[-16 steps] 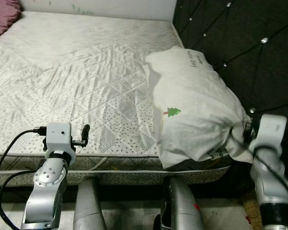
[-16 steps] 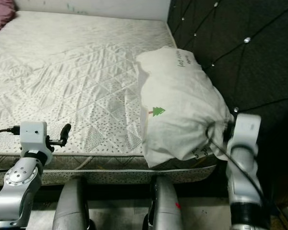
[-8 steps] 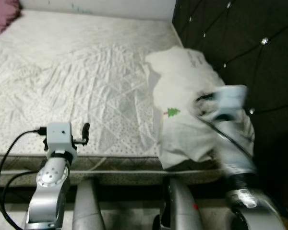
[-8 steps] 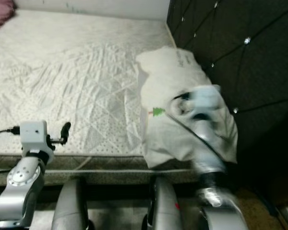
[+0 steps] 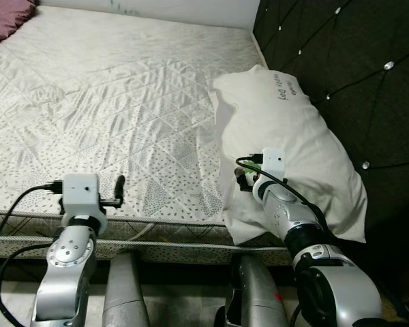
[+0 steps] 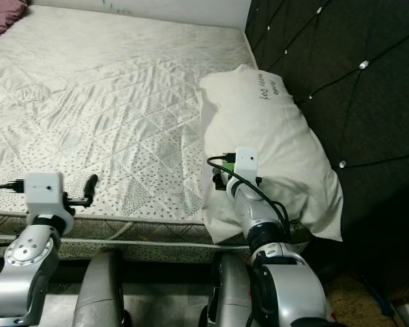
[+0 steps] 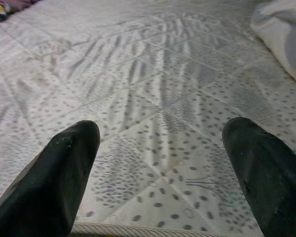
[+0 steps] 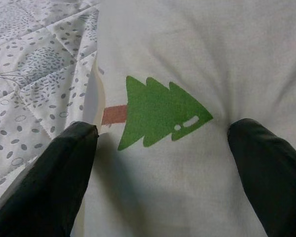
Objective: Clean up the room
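We see the pillow (image 5: 293, 146) lying at the right of the frame, along the head end of the bed (image 5: 109, 102), its far long side against the dark tufted headboard (image 5: 341, 61) and its near corner sagging over the mattress edge. That overhang is likely why our right gripper (image 8: 160, 140) is placed where it is: low in the centre-right of the head view, up against the pillow's inner side. In the right wrist view its 2 fingers (image 8: 54, 173) stand wide apart with the green tree print (image 8: 158, 113) between them, gripping nothing yet. We judge this as a reach to seize or nudge the cushion so it sits square on the bed.

Our left gripper (image 7: 163, 148) hovers at the lower left over the mattress edge, fingers spread and empty, apparently parked clear of the work. A purple cloth (image 5: 7, 10) lies in the upper left corner.
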`<state>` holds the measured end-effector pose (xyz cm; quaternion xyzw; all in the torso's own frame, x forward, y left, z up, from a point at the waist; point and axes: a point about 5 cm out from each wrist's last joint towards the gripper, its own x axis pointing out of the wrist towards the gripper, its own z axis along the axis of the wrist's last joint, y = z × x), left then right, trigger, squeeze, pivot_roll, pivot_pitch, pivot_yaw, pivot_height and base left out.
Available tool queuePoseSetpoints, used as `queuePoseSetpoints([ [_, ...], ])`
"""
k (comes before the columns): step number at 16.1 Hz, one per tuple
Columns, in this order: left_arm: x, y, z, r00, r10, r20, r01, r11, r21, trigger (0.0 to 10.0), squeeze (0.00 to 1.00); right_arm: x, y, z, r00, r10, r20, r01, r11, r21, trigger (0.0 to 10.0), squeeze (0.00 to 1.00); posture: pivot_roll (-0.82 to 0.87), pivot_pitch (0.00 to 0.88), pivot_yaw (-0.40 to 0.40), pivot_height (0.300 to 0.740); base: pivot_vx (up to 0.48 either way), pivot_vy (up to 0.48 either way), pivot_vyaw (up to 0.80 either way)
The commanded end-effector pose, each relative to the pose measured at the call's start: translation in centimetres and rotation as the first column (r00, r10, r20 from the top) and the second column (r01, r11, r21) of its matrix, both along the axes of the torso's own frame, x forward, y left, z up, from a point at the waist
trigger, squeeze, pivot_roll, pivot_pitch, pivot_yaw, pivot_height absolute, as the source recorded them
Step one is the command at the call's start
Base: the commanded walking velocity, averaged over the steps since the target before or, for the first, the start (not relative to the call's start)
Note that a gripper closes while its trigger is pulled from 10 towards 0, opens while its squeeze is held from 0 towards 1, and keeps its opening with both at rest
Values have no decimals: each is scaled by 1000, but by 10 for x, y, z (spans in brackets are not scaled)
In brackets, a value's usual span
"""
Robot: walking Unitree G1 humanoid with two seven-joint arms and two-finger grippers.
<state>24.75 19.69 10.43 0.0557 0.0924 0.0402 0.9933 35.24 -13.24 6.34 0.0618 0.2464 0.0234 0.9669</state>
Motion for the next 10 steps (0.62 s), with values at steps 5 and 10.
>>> queuePoseSetpoints([
  [5, 24, -6, 9, 998, -23, 53, 23, 1000, 5, 10000, 0, 16, -16, 36, 970, -60, 235, 50, 998, 48, 10000, 1000, 90, 0, -103, 558, 0, 0, 0],
  [10, 31, -9, 24, 982, 3, 190, 9, 998, -58, 10000, 0, -13, -44, 60, 863, -65, 501, 88, 996, -22, 10000, 0, 64, 0, -110, 558, 0, 0, 0],
])
